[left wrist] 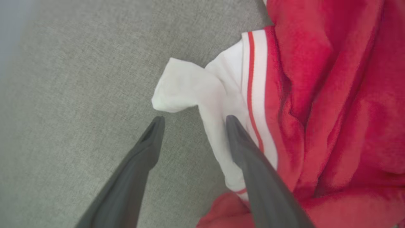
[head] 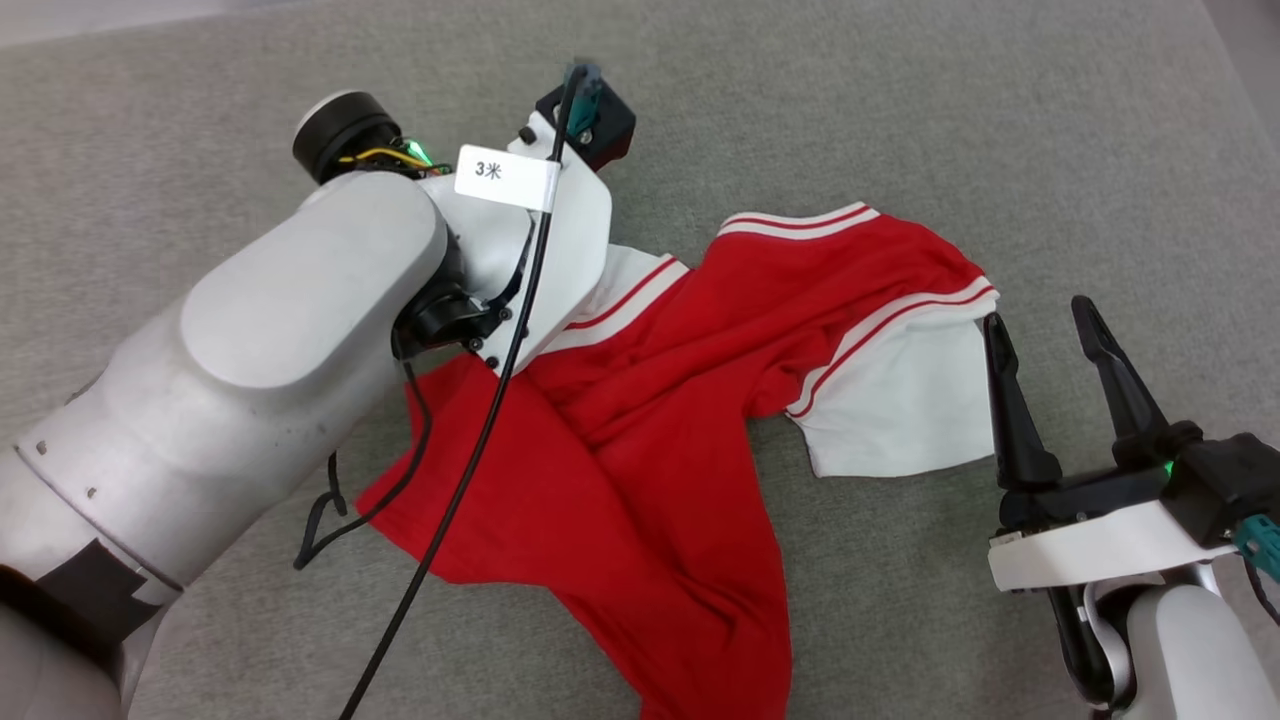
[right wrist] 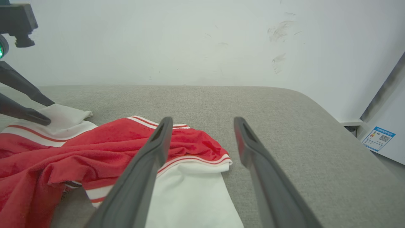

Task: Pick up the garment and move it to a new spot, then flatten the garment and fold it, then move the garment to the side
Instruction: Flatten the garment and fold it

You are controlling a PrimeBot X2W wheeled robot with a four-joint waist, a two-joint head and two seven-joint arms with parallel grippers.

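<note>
Garment [head: 640, 420] rumpled on grey surface [head: 900, 120], long axis near-far, sleeves at far end, hem toward robot; left-wrist tag [head: 490, 170] reads "3米"; left gripper [left wrist: 194, 118] wide open straddling one white sleeve [left wrist: 190, 88] edge, right gripper [head: 1037, 310] wide open just beside the other sleeve [head: 900, 400].

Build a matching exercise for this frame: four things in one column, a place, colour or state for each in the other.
1. left gripper
2. right gripper
3. garment
4. tag

A. crumpled on the grey surface
B. open, by the flat sleeve
C. white with dark print
D. open, at the bunched sleeve

Pairs: 1-D, 2-B, 3-A, 4-C
</note>
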